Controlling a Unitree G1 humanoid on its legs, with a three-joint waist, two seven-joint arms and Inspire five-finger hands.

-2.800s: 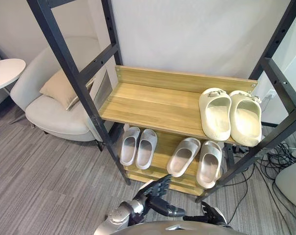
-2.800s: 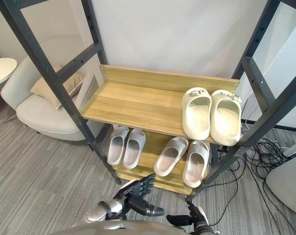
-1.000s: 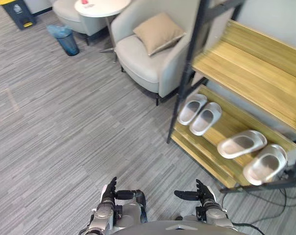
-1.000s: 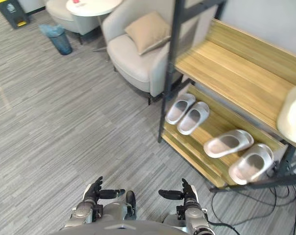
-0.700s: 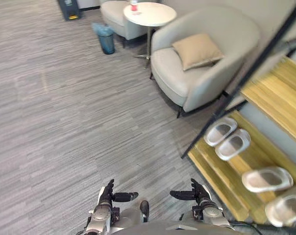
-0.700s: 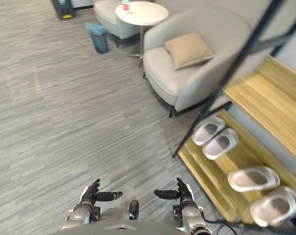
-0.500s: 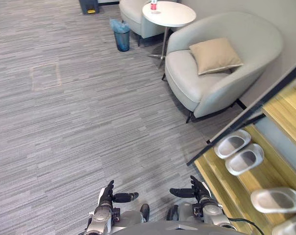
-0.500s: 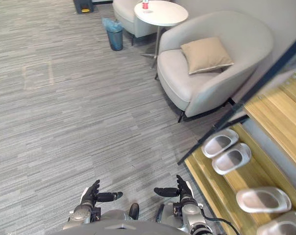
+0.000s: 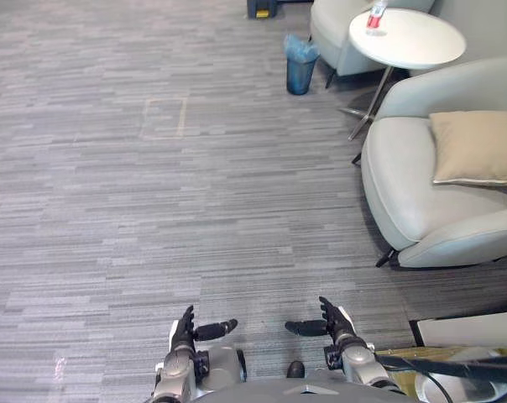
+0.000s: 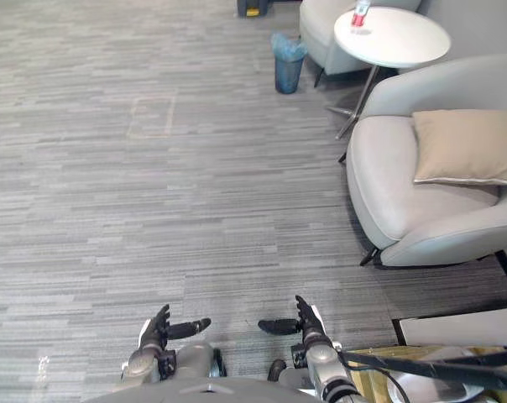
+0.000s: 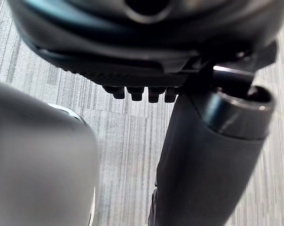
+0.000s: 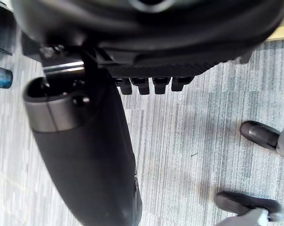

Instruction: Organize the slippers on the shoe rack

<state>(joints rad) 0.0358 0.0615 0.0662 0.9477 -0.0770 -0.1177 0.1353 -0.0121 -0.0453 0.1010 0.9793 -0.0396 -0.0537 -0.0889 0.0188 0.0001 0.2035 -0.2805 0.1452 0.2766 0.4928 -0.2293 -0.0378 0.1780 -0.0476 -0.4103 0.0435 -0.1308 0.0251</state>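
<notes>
The view has swung off the shoe rack [image 9: 472, 363] onto floor [image 9: 153, 168]. Left robot hand [image 9: 186, 334] and right robot hand [image 9: 331, 323] are spread, empty. Organizing appears finished or paused.

A pale slipper [image 9: 465, 389] lies in the lower right corner, cut off by the edge, on the light wood of the shoe rack [image 9: 480, 363], under its dark bar.

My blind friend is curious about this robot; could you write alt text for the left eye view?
The left robot hand and right robot hand hang open and empty above a grey carpet. On the right stand a pale armchair with a tan cushion, a round white table and a blue bin.
</notes>
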